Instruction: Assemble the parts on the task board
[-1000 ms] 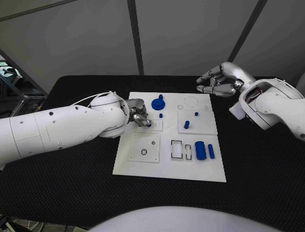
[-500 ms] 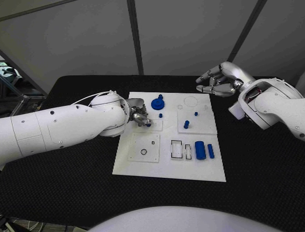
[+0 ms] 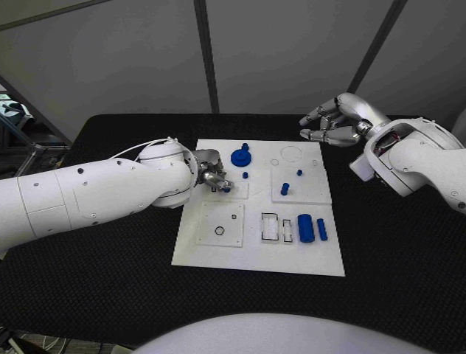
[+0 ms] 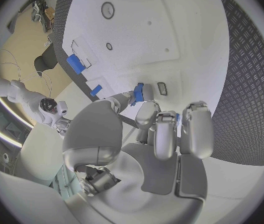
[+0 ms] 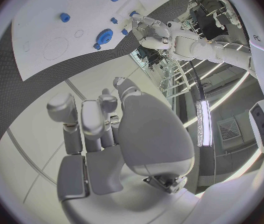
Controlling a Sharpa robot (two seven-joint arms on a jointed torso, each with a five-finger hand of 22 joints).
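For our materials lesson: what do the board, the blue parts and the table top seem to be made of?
Board: probably matte white plastic; smooth, with crisp cut-out recesses.
Blue parts: likely plastic, evenly coloured, slightly glossy.
Table: black textured mat, perhaps rubber or foam; the left wrist view shows a fine raised pattern.

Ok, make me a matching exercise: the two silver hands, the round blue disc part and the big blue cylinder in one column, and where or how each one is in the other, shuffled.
Column one:
1. silver left hand
2. silver right hand
3. round blue disc part
4. big blue cylinder

Column two:
A. lies on the near right part of the white task board
B. curled, holding nothing, raised by the board's far right corner
C. pinches a small blue piece over the board
D. stands at the board's far end

Pairs: 1-C, 2-B, 3-D, 4-A
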